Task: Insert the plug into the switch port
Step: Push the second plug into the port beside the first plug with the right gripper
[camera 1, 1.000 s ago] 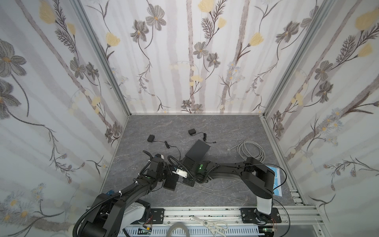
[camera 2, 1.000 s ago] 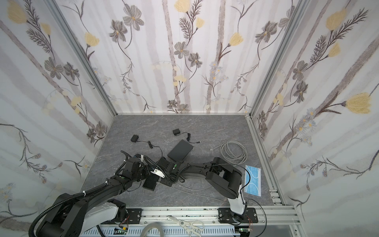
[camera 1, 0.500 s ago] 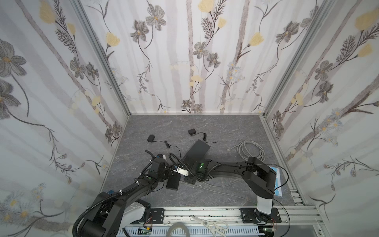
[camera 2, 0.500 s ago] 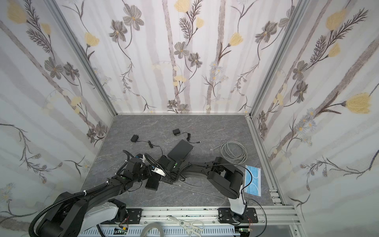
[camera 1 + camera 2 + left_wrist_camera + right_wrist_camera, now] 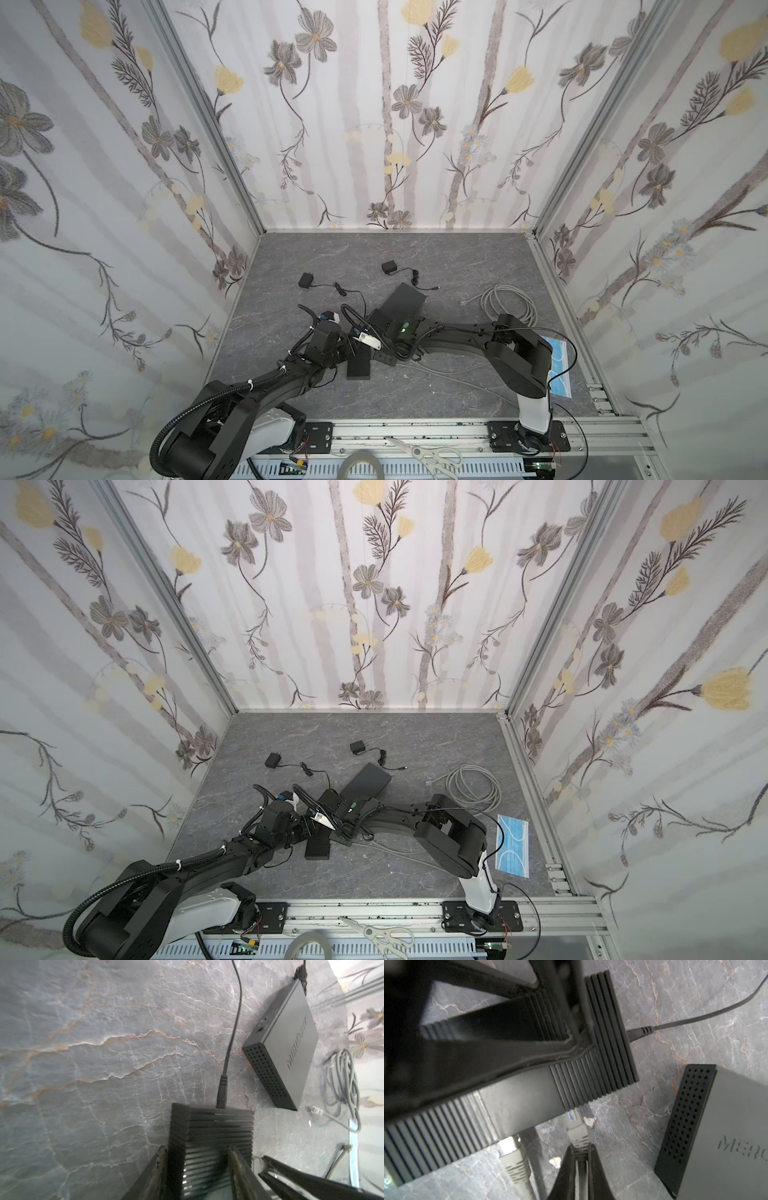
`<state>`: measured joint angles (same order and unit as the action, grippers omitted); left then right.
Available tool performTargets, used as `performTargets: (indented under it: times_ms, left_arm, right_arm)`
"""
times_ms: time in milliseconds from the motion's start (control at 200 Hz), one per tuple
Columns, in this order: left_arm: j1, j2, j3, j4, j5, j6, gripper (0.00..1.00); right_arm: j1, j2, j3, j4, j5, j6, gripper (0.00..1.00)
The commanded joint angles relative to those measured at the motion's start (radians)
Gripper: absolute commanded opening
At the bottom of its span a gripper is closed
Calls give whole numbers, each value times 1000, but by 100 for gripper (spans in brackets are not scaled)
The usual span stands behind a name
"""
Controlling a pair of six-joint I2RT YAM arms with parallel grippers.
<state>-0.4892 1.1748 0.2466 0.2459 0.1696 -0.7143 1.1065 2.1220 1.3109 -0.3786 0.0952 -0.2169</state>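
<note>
Insertion step underway. Left gripper (image 5: 198, 1159) clamping ribbed switch (image 5: 209, 1126), sitting lower centre in both top views. Right gripper (image 5: 580, 1153) pinching grey plug (image 5: 576, 1128), tip meeting switch's port side (seating depth unclear). Next likely calling for straight push, plug square to port.

Overall light: both top views are bright, soft and even; the flowered walls (image 5: 374, 124) glow pale, the grey floor (image 5: 415, 257) reads darker.
Shadows: faint and soft-edged on the floor beneath the arms (image 5: 266, 384).
Glare: in the left wrist view the flowered walls (image 5: 365, 1001) wash out towards white.
Blur: there the ribbed box (image 5: 212, 1126) softens towards the lens, and the left gripper (image 5: 197, 1149) looks smeared.
Sharpest: in the right wrist view, the plug (image 5: 576, 1132) and the dotted side of the grey box (image 5: 685, 1115).
Distortion: wide-angle top views; wall corners splay outward.
</note>
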Motion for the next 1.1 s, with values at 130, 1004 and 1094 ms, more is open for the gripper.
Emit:
performTargets:
  times_ms: [130, 1004, 1094]
  left_arm:
    - [-35, 6, 0, 3, 334, 12, 48]
    - [-68, 27, 5, 46, 363, 1, 47]
    - [-68, 25, 4, 42, 361, 4, 47]
  right_arm:
    - [16, -24, 24, 457, -333, -106, 0]
    - [1, 65, 58, 622, -456, -13, 0]
    - [-13, 22, -23, 709, -494, 24, 0]
